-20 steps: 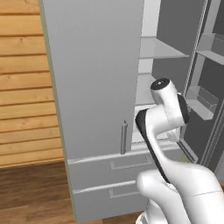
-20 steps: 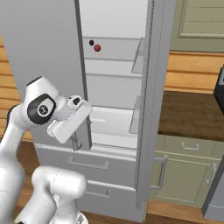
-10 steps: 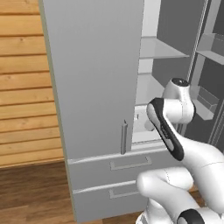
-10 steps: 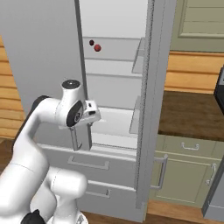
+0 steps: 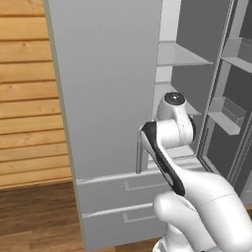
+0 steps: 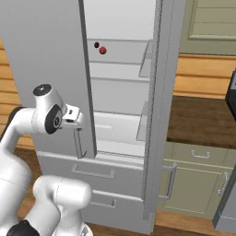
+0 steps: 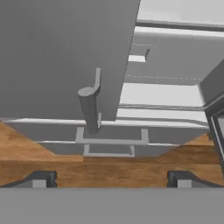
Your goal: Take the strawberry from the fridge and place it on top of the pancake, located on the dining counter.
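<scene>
fridge (image 6: 120,92) right door open | strawberry (image 6: 103,50) on upper shelf, right base view | hand (image 7: 111,178) released, empty, by left door handle (image 7: 90,107), hand view

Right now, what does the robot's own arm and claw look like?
The arm is glossy white, built of rounded, bulging segments with dark grey to black bands at the joints and a round dark cap on one joint. The claw ends in two small dark grey finger tips. No cables show, but the round dark cap has small white markings.
</scene>
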Controlling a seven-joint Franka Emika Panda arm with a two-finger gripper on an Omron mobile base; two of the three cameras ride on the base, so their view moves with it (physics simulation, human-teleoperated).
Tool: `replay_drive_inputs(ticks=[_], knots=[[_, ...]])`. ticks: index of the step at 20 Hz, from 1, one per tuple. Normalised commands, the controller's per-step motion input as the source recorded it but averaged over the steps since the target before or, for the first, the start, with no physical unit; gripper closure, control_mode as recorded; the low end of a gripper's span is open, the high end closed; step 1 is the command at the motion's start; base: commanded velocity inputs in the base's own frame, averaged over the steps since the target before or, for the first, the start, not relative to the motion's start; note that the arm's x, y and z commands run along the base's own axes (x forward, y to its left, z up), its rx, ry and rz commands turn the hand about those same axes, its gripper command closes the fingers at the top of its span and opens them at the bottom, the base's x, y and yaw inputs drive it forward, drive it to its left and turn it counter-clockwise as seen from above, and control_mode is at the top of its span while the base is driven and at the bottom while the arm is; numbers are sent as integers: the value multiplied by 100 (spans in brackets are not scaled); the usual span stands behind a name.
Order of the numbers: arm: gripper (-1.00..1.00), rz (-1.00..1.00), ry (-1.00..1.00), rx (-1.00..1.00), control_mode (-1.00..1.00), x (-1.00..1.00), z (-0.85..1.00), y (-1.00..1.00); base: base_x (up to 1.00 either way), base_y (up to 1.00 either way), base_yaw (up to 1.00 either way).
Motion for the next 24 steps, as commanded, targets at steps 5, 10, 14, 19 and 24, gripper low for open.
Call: replay_drive_inputs(ticks=[5,10,14,19,24], knots=[[-100,-2,-3,13,-100,55,-16,22,0,0,0],[-100,-4,-3,2,-100,40,-39,24,0,0,0],[-100,0,0,0,-100,44,-11,0,0,0,0],[-100,0,0,0,-100,43,-23,0,0,0,0],[-100,0,0,0,-100,29,-33,0,0,0,0]])
